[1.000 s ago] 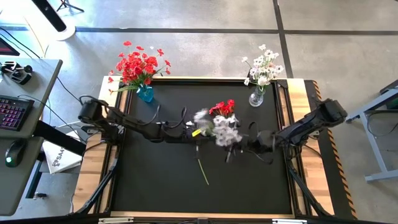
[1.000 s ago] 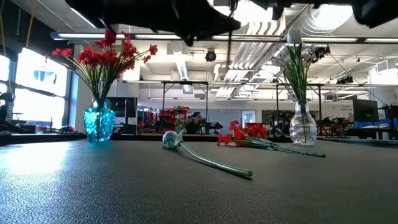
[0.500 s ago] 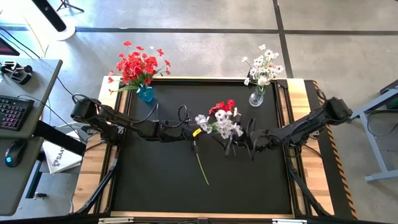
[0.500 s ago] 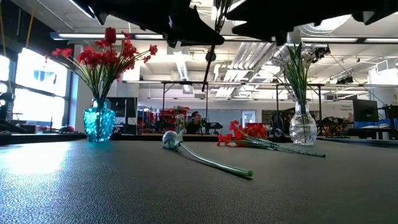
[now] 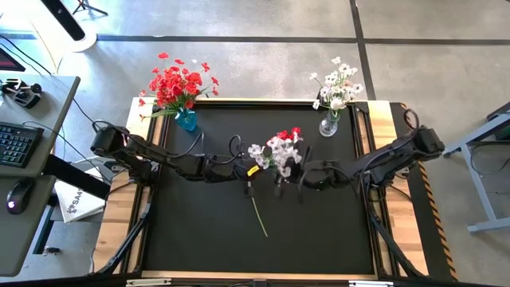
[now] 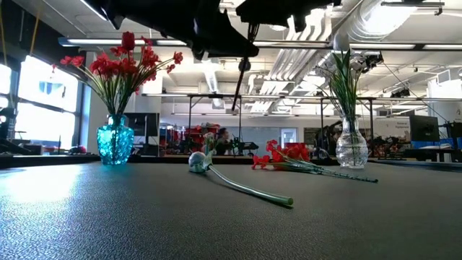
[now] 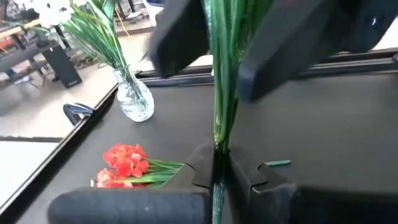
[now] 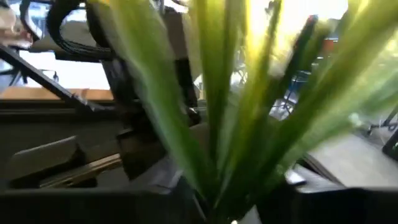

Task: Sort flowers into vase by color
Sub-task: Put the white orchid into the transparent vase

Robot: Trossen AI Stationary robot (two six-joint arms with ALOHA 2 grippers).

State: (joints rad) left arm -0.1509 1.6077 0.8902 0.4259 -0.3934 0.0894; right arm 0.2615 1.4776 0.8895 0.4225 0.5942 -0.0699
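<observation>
Our left gripper point(image 7: 217, 177) is clamped shut on the green stem of a white-flower bunch point(image 5: 280, 157) held upright above the middle of the table point(image 5: 207, 239). Our right gripper point(image 5: 288, 177) is right against that same bunch, but leaves fill its wrist view, so we cannot tell how its jaws stand. Beyond, one flower point(image 6: 238, 184) and a red bunch point(image 6: 285, 155) lie on the mat, between the blue vase point(image 6: 115, 141) of reds and the clear vase point(image 6: 351, 148) of whites.

A white-bloomed flower with a long green stem point(image 6: 238, 184) is lying on the dark textured tabletop point(image 6: 216, 224), a bunch of red flowers point(image 6: 289, 157) resting beyond it, between a blue glass vase of red blooms point(image 6: 115, 141) and a clear glass vase of green stems point(image 6: 351, 148).
</observation>
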